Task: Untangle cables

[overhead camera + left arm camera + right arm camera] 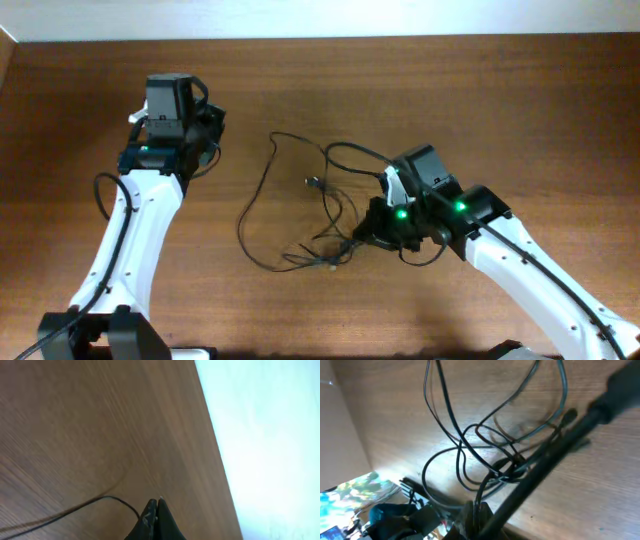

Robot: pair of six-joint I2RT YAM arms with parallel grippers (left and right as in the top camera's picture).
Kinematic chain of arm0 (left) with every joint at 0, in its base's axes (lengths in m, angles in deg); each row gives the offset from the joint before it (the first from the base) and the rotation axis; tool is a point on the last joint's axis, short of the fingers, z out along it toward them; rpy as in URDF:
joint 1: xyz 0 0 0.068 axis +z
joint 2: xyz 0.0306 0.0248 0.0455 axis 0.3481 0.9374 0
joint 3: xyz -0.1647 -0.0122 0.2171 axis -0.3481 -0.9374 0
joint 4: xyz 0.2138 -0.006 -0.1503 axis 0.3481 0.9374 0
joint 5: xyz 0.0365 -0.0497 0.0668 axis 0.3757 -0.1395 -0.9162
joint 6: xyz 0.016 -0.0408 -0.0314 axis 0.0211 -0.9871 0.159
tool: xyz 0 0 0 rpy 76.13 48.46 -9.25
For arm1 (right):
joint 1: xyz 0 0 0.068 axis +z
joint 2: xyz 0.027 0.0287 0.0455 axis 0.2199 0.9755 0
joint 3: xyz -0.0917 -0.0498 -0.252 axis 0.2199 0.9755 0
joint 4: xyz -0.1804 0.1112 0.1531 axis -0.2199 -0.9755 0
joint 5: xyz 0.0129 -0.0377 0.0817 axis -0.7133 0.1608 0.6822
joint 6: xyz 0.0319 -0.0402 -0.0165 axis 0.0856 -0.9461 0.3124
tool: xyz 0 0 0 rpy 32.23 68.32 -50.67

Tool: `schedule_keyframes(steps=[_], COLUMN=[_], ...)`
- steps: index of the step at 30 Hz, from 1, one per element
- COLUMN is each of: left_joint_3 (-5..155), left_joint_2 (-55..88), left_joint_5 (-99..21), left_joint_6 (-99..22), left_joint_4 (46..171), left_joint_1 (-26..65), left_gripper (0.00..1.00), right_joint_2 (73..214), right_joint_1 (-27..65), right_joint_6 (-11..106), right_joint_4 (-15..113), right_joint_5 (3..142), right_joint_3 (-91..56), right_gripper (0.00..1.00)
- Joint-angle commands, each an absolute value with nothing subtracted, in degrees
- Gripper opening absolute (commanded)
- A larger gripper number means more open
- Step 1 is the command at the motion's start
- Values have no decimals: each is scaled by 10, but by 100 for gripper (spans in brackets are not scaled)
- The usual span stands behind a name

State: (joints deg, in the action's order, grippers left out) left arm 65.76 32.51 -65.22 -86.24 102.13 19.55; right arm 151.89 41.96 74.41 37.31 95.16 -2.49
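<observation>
The cables (262,190) are thin black cords lying in a tangled loop on the wooden table, knotted near the middle (335,215), with a small plug end (313,182). My right gripper (362,237) sits at the right side of the tangle. In the right wrist view its jaws (476,507) are shut on one cord that rises into the knot of cables (490,467). My left gripper (212,130) is at the upper left, apart from the tangle. In the left wrist view it is shut (156,502), and a thin black cord (90,504) runs beside its left finger.
A thick dark blurred bar (560,442) crosses the right wrist view diagonally, close to the lens. The table's far edge (215,450) meets a pale wall just past my left gripper. Bare wood (480,110) lies at the back right.
</observation>
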Motion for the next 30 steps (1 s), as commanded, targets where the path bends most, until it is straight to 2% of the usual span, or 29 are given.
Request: schedule_keyframes(steps=[1,2,3,4,5,7,9,12,15,18,22,23,24,25,26,27,28,29,30], left_joint_3=[663,663,663,663,663,663,663,663,663,663,663,663,663,663,663,663,663,663,663], left_joint_2=[329,329,329,329,329,329,329,329,329,329,329,329,329,329,329,329,329,329,329], left_joint_5=[-549,-515,-510,-509,-509,-509,-509,-510,-514,-514,-514,-514,-514,-514,-514,-514,-513,-513,-513], left_joint_6=[-800,-736,-692,-688,-688,-681,-642,-641,-641,-641,-641,-641,-641,-641,-641,-641,-636,-595,-522], left_joint_4=[1035,1038,1063,1084,1114,1152,1169,1187,1187,1188,1195,1195,1195,1195,1196,1197,1202,1202,1204], left_joint_1=[199,188,173,167,161,152,142,140,140,140,140,140,140,140,140,140,139,133,108], left_gripper=[0,13,36,46,55,68,72,73,73,74,76,78,79,79,79,80,76,69,68], right_joint_2=[1506,1506,1506,1506,1509,1537,1593,1694,1763,1740,1685,1677,1677,1677,1677,1677,1677,1677,1677], right_joint_1=[423,423,423,423,423,425,428,455,469,444,419,424,424,424,424,423,422,422,420], right_joint_6=[698,671,612,575,561,564,566,566,613,606,557,548,548,549,556,597,629,648,678], right_joint_4=[392,429,509,563,605,604,601,603,605,611,612,611,602,564,530,474,431,403,363], right_joint_5=[919,936,1003,1017,975,867,860,861,860,889,1036,1028,1003,931,873,790,739,709,675], right_joint_3=[-22,-22,-22,-22,-22,-22,-22,-22,-22,-51,-130,-133,-133,-133,-133,-133,-133,-133,-133], right_gripper=[4,4,4,4,4,4,4,4,4,6,12,20,33,71,88,89,91,92,94])
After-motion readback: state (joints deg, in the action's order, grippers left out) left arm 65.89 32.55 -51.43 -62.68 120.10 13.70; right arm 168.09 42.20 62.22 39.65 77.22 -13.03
